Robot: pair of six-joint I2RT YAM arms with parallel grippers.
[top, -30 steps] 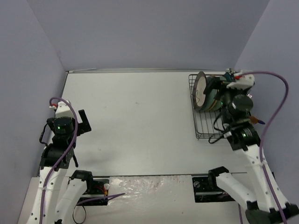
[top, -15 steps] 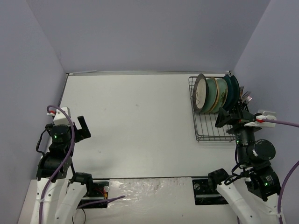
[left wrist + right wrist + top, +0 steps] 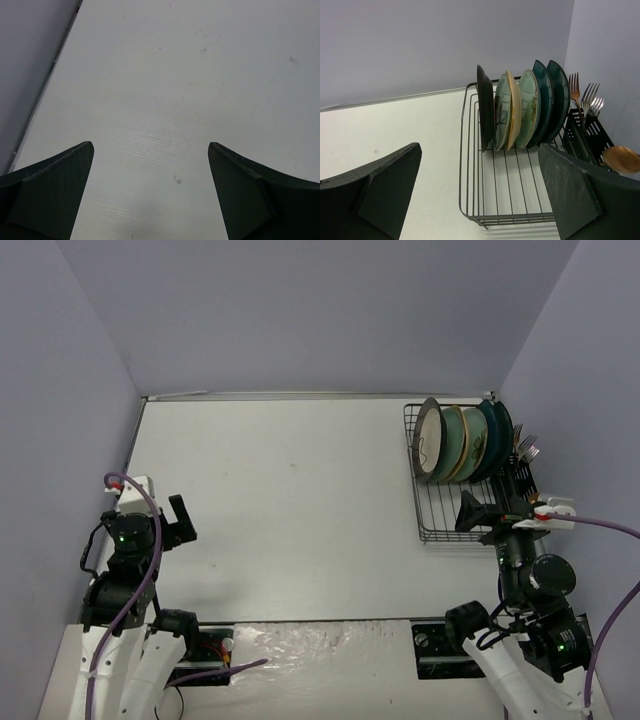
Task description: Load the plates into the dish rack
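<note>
- Here, six plates [image 3: 512, 112] are stood upright, side by side, at the far end of the dish rack [image 3: 510, 216].
- The right gripper [image 3: 478, 150] is held spread wide just before the rack, nothing grasped.
- The left gripper [image 3: 150, 150] is likewise spread wide over the table [image 3: 200, 75], nothing grasped.

The white table [image 3: 300, 500] carries the dish rack [image 3: 445, 512], far right.
</note>
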